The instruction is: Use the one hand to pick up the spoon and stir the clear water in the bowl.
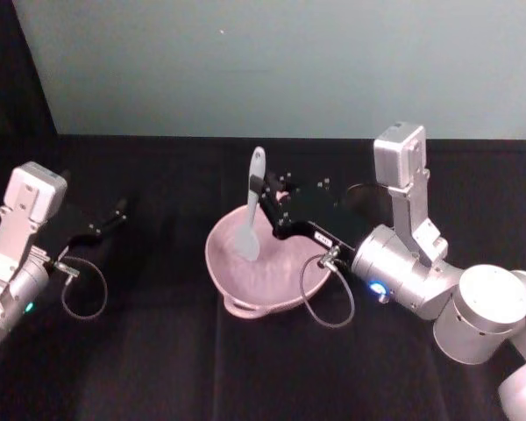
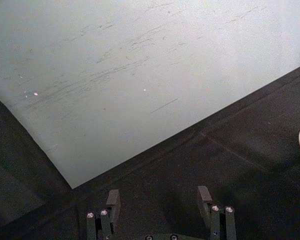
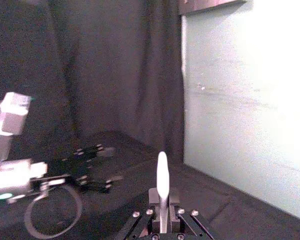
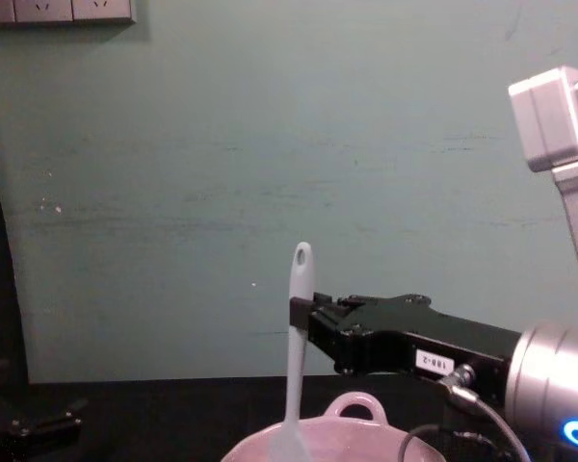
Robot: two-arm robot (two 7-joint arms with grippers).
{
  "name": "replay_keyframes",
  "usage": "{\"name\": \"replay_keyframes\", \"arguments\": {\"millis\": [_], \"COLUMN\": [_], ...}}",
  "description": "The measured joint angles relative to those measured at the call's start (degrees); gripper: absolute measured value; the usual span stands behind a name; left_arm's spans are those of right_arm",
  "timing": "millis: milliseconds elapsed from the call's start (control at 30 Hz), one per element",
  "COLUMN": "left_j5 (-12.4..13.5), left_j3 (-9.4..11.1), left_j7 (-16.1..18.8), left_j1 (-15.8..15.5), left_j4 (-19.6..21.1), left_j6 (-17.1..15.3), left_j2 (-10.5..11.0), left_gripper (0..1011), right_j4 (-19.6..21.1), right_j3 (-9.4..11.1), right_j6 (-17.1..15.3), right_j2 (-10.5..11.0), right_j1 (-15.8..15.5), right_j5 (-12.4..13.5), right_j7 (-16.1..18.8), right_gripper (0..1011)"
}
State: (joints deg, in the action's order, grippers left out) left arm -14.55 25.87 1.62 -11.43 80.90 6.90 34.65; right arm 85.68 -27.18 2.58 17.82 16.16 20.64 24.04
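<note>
Just above the rim of the bowl (image 1: pixel 272 276) the right gripper (image 1: pixel 263 200) pinches the spoon (image 1: pixel 249 235) upright, scoop dipped inside, water too faint to discern; the left gripper (image 1: pixel 118 210) sits spread well to its left.

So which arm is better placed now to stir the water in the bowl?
The right. The right tool is shut on the spoon, upright with its scoop end down in the bowl. The left tool is open and empty, well apart from the bowl.
</note>
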Motion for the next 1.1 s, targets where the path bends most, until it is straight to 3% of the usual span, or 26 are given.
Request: {"name": "replay_keyframes", "arguments": {"millis": [233, 467, 600, 867, 1100], "left_j5": [0.00, 0.00, 0.00, 0.00, 0.00], "left_j3": [0.00, 0.00, 0.00, 0.00, -0.01], "left_j7": [0.00, 0.00, 0.00, 0.00, 0.00], "left_j1": [0.00, 0.00, 0.00, 0.00, 0.00], "left_j4": [0.00, 0.00, 0.00, 0.00, 0.00], "left_j6": [0.00, 0.00, 0.00, 0.00, 0.00], "left_j2": [0.00, 0.00, 0.00, 0.00, 0.00], "left_gripper": [1011, 1011, 1011, 1011, 1011], "right_j4": [-4.19, -4.03, -1.83, 6.86, 9.66], "right_j3": [1.65, 3.52, 4.36, 4.71, 2.32], "right_j6": [1.99, 1.40, -0.25, -3.87, -5.09], "right_j2": [-1.42, 0.01, 1.76, 5.14, 4.47], "right_j1": [2.26, 2.02, 0.41, -5.31, -7.00], "right_j5": [-3.03, -4.48, -4.40, -0.69, 1.03], "right_j7": [-2.35, -2.65, -1.45, 2.07, 2.51], "right_gripper": [110, 110, 110, 110, 110]}}
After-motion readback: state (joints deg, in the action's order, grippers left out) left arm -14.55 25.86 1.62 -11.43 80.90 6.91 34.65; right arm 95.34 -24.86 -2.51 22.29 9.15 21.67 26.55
